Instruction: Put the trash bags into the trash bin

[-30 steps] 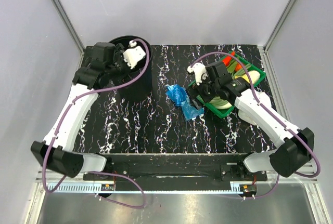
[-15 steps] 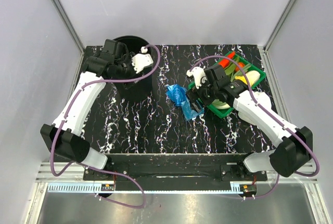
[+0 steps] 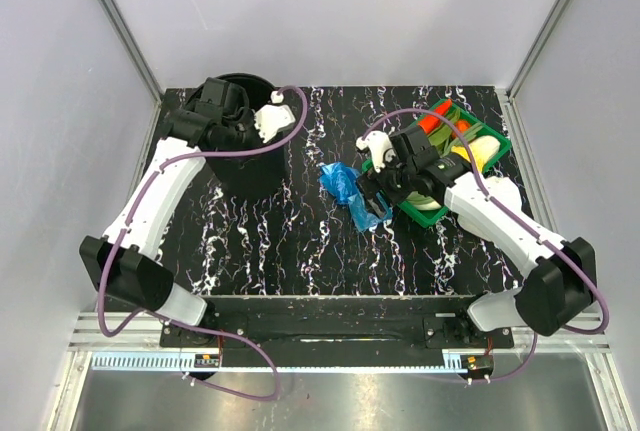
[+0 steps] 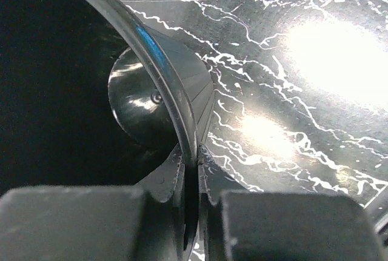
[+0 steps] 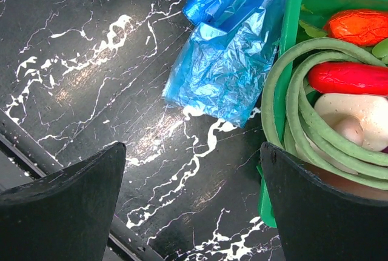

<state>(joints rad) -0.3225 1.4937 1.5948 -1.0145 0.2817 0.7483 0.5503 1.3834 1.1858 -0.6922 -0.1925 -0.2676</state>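
Trash bags lie just ahead of wide-spread right end effector, untouched.

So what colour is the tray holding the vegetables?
The tray is bright green; the right wrist view shows it best.

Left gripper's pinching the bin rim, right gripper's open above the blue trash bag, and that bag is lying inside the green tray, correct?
Not inside: the right wrist view shows the blue trash bag on the table beside the green tray. The rest holds: left gripper pinching the trash bin rim, right gripper open above the bag.
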